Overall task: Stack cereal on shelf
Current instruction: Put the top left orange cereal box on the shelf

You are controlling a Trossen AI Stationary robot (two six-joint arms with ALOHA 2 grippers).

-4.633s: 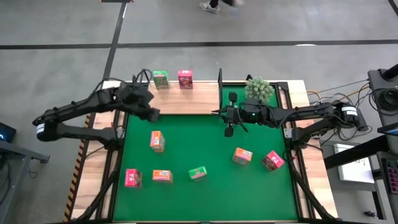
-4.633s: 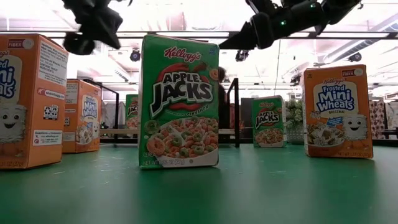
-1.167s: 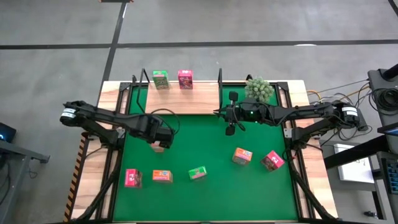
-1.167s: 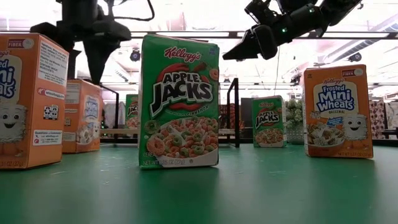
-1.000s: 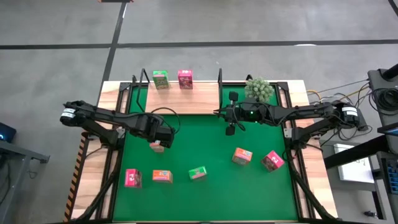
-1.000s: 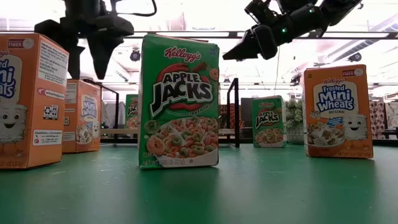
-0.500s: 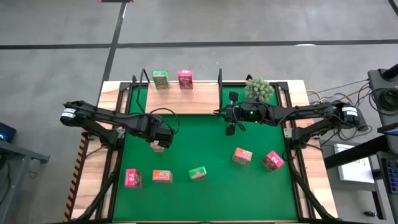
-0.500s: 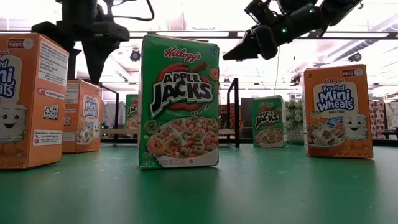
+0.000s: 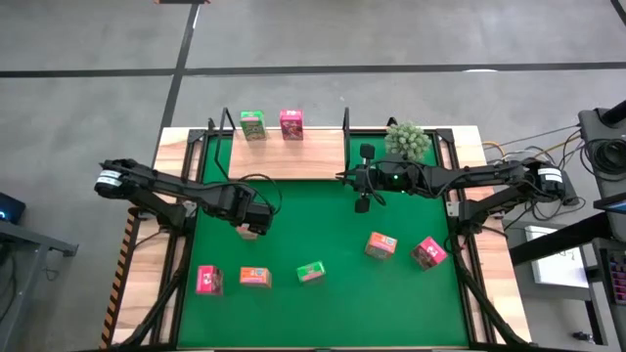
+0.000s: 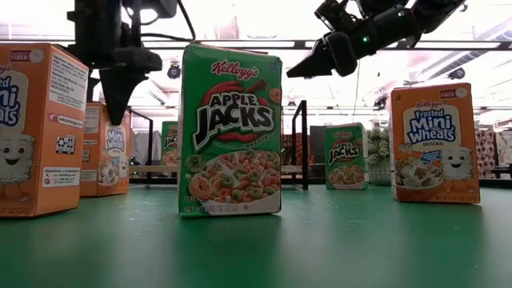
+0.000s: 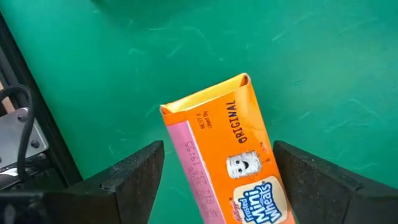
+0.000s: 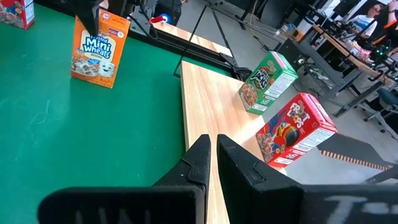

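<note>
Orange cereal box (image 11: 224, 155) between left tool (image 11: 214, 180) fingers.

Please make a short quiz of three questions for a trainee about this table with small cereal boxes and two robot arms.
1. True or false: the left gripper has its open fingers on both sides of an orange Mini Wheats cereal box.
2. How many small cereal boxes stand on the light wooden shelf?
3. Is the right gripper A) open or B) shut?

Key: 1 true. 2 two: a green box and a pink-red box. 3 B.
</note>
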